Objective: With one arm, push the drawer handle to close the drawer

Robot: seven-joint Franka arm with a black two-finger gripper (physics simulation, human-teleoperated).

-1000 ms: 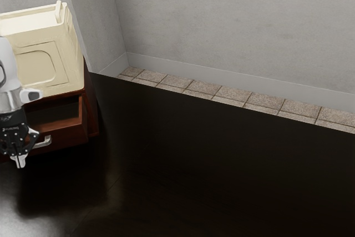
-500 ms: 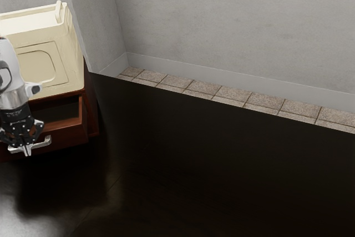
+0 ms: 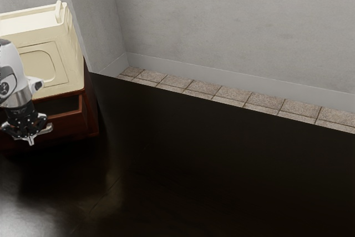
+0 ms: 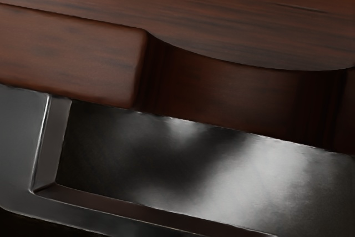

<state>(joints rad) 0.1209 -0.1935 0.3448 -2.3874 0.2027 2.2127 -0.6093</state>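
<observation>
At the exterior view's left, the frame cuts off the arm [image 3: 12, 76]. The end effector [image 3: 31, 141] is closed, fingertips together, gripping nothing; it hides part of the drawer handle [image 3: 47, 129], so I can't tell if they touch. The drawer [image 3: 69, 125] sits partly open.

Exterior: high, side-on — wrist: close, downward — drawer [image 3: 69, 125] in both.

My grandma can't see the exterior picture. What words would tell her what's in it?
A black robot gripper is at the silver handle of a partly open brown drawer. A cream box sits on the brown cabinet above.
</observation>
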